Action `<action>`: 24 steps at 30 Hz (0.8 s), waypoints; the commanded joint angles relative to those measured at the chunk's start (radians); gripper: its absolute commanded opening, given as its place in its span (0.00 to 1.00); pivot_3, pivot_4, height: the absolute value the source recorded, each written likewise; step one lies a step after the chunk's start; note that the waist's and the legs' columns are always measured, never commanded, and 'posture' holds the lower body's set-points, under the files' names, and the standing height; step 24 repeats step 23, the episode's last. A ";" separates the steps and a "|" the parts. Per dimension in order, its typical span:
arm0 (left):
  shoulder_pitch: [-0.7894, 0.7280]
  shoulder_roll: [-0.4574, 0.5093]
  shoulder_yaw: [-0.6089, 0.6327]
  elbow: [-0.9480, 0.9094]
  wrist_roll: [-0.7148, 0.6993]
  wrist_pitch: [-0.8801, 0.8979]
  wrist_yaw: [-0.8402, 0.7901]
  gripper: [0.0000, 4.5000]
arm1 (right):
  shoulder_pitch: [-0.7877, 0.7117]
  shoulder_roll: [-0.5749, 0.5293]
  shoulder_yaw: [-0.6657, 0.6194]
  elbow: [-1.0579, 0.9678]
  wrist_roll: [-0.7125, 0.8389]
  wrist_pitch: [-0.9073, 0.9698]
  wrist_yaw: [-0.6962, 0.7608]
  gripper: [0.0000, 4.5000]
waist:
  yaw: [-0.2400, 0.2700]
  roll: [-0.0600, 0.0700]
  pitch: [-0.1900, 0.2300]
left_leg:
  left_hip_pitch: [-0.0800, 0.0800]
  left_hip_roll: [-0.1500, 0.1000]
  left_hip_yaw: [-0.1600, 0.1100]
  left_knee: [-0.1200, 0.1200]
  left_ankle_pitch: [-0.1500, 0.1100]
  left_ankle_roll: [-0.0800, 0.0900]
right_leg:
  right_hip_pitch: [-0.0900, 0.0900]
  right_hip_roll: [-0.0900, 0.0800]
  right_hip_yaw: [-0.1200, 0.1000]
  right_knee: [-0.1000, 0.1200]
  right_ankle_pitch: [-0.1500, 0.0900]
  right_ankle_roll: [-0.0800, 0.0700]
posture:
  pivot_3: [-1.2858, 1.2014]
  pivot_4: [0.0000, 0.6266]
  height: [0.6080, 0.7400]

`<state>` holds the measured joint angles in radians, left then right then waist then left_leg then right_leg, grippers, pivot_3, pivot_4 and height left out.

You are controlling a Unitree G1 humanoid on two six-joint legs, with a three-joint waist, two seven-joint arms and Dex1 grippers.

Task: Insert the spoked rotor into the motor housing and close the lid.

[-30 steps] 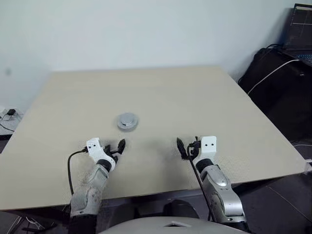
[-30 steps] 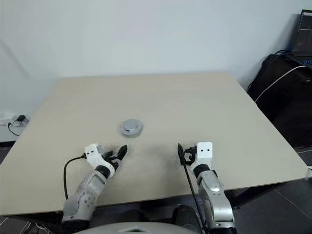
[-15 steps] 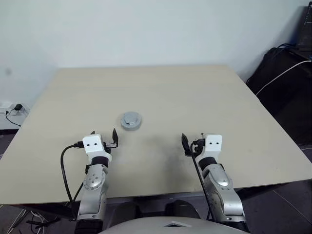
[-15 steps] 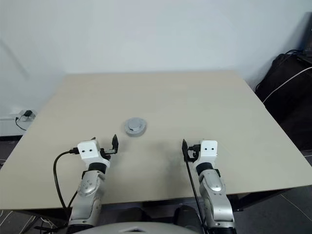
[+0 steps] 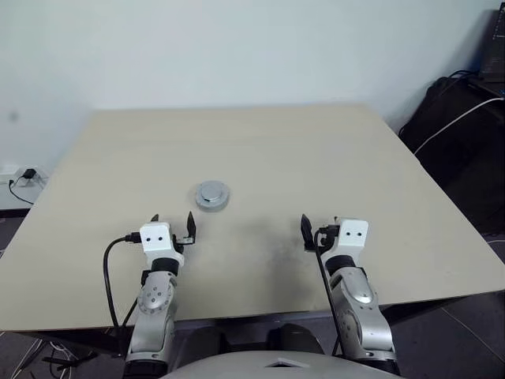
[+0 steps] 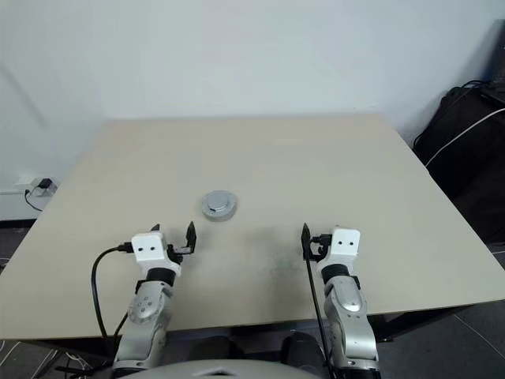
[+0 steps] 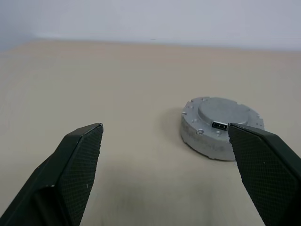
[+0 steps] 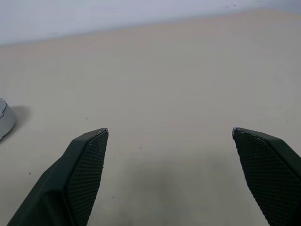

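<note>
With the lid [image 7: 221, 126] seated, the task is judged finished, both grippers [image 5: 172, 223] [image 5: 325, 227] held wide open and empty.

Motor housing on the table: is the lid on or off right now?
On. The motor housing shows a smooth grey lid on top, no copper windings showing.

The lid [image 7: 222, 127] looks like matt grey cast metal, its top face smooth and its rim slightly rough. The counter [image 5: 316, 166] is a pale, matt, smooth laminate. The left tool's fingers [image 7: 75, 165] are black with a fine cross-hatched grip texture.
</note>
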<state>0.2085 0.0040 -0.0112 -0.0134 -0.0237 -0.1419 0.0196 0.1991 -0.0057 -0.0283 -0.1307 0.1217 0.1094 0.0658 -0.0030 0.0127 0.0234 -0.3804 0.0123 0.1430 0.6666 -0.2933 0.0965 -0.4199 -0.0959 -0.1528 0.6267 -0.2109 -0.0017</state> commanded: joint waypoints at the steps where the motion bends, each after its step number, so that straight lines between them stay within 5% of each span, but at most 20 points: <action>1: -0.005 -0.007 -0.010 -0.008 0.007 -0.031 -0.008 1.00 | -0.006 -0.003 -0.008 -0.018 -0.006 -0.029 -0.003 1.00 | 0.000 0.000 0.000 | 0.000 0.000 0.000 0.000 0.000 0.000 | 0.000 0.000 0.000 0.000 0.000 0.000 | 0.52 0.00 1.00; 24: -0.032 -0.018 0.000 0.016 0.024 -0.051 -0.011 1.00 | -0.017 0.011 -0.006 0.005 0.001 -0.062 -0.001 1.00 | -0.001 0.000 0.000 | 0.000 0.000 0.000 0.000 0.000 0.000 | 0.000 0.000 0.000 0.000 0.000 0.000 | 0.52 0.00 1.00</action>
